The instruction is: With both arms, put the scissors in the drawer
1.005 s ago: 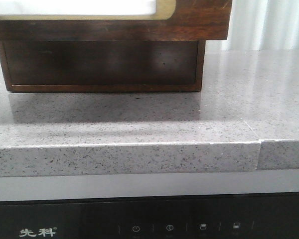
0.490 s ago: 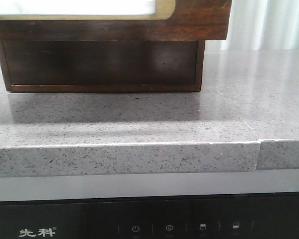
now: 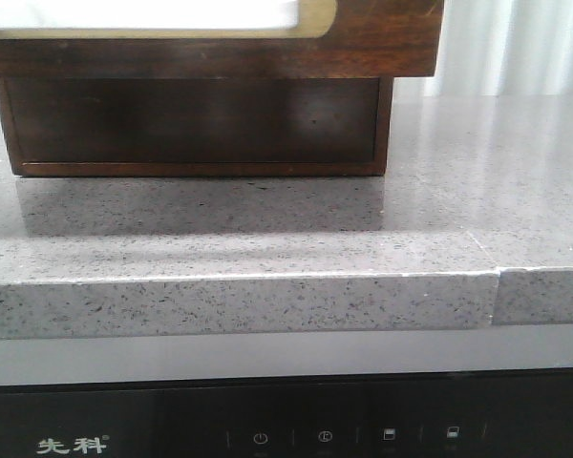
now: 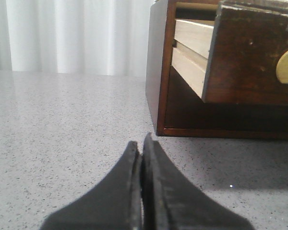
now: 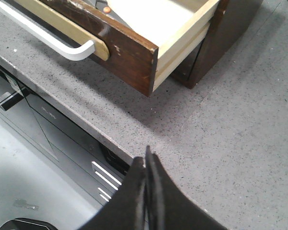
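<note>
The drawer (image 3: 382,38) stands pulled out of its dark wooden cabinet (image 3: 191,124), its cream-panelled front filling the top of the front view. In the right wrist view the drawer (image 5: 129,43) is open, with a pale wooden inside. A small dark grey and orange part of the scissors (image 5: 104,8) shows inside it at the picture's edge; the rest is cut off. My right gripper (image 5: 147,155) is shut and empty, over the counter's front edge near the drawer's corner. My left gripper (image 4: 141,141) is shut and empty, low over the counter beside the cabinet (image 4: 158,72).
The grey speckled counter (image 3: 239,301) has a front edge with a seam (image 3: 497,277) at the right. Below it sits a black appliance panel (image 3: 325,434). White curtains (image 4: 62,33) hang behind the counter. A white bar handle (image 5: 43,36) runs along the drawer front.
</note>
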